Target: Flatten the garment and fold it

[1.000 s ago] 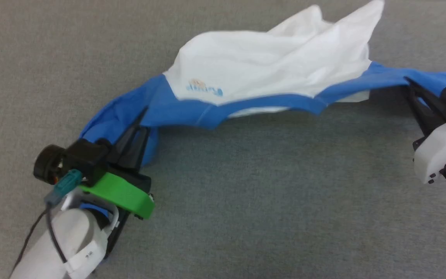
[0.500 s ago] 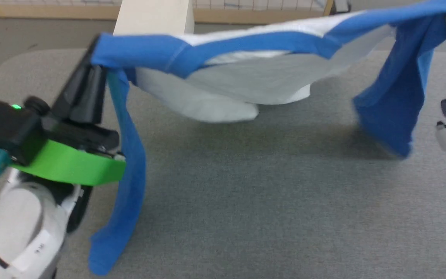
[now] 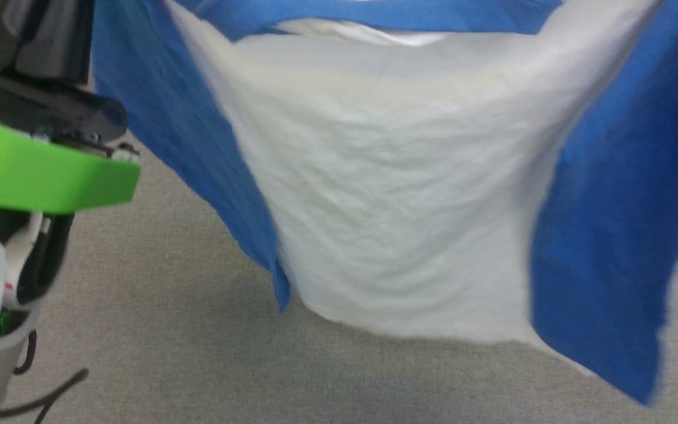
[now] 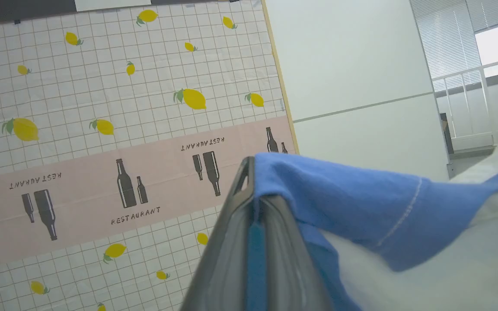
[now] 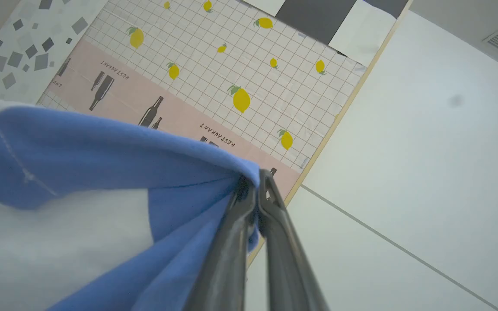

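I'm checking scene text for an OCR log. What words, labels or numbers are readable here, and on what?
"RESTAURANT": repeated, some copies upside down, on the pink band of the lemon-patterned wall sheet, left wrist view.
"RESTAURANT": same pink band, right wrist view, tilted.
garment: no readable print on the side shown.

Soft, matt cloth is what the garment (image 3: 409, 206) is made of, finely wrinkled across the white middle. The grey surface (image 3: 198, 365) along the bottom is covered in rough, felt-like fabric. The green bracket (image 3: 39, 176) at left is moulded in smooth, matt plastic.
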Robot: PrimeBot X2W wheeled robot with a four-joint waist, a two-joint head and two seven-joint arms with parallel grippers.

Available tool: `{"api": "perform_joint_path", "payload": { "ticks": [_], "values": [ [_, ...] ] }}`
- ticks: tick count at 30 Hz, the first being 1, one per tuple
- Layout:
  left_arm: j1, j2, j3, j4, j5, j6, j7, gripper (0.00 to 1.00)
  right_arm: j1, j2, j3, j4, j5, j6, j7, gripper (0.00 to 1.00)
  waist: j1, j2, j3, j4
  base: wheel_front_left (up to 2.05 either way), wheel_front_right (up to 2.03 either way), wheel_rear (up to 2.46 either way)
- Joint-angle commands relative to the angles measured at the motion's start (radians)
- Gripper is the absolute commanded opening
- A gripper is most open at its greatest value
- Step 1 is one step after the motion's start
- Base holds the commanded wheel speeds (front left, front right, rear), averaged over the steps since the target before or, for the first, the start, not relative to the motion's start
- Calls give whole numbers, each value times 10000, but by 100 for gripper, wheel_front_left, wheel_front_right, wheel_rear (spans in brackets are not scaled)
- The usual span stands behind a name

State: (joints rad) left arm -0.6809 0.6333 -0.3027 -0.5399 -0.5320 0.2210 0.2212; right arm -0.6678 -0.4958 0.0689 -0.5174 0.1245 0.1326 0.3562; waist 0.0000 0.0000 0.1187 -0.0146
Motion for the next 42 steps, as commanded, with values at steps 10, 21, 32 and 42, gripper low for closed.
{"api": "perform_joint_path", "payload": {
  "ticks": [10,21,32,42],
  "values": [
    [-2429,-662,-218,2090,-834,-335,863,0,-1895,165,800,1337,503,-19,447,0,0,0,1639,108,0,0,0],
    [-6614,-915,-744,6048,664,-1124,193,0,-6592,368,2375,5252,-235,-19,273,0,0,0,3882,-70,0,0,0],
    [-8705,-1487,-925,8667,1924,-942,-2506,0,-9387,734,2693,8984,-2072,-19,-1156,0,0,0,5462,64,0,0,0],
    [-7615,-1413,-1505,9145,1798,-1878,-3868,0,-8269,889,3078,9414,-1703,-19,-2191,0,0,0,5906,226,0,0,0]
  ]
}}
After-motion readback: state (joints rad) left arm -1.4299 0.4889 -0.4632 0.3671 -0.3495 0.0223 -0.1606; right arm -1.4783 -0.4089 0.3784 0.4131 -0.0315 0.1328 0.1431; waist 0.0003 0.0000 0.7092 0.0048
